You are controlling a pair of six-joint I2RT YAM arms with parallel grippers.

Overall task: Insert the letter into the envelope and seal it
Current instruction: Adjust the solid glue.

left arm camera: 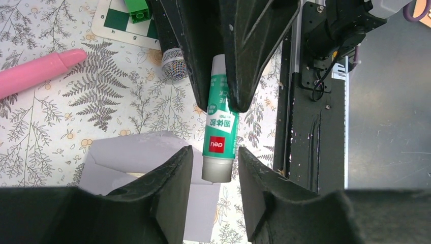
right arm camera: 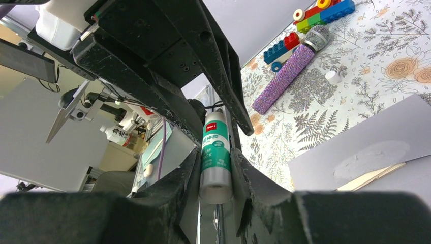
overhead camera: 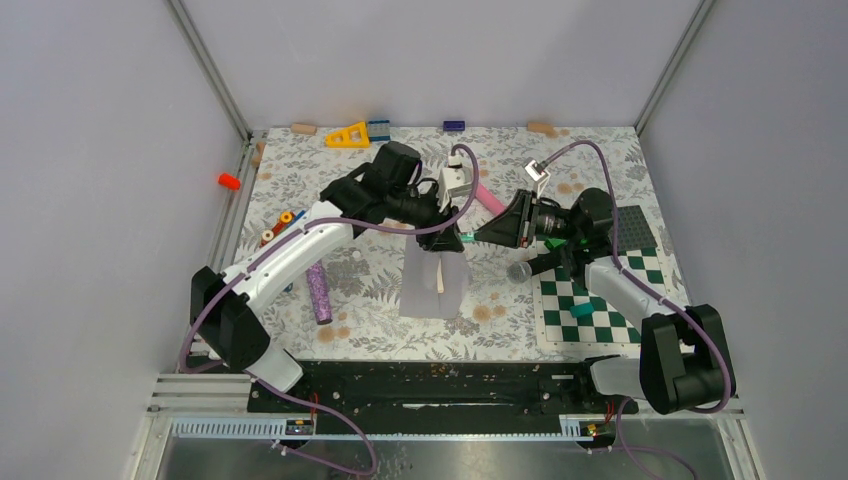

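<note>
- Lying unsealed on the floral table, the envelope is waiting just beneath both grippers, likely for glue.
- Right gripper is clamping the glue stick, steadying it.
- Left gripper is bracketing its free end, jaws not yet pinching, seemingly to uncap.

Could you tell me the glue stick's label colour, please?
Green with white text on the glue stick; left wrist view.

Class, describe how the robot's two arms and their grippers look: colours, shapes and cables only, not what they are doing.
The left arm and right arm match: black joints and bases, white links between. Purple cables loop along both. The left gripper and right gripper each have two matte black, wedge-shaped fingers tapering to blunt tips.
</note>
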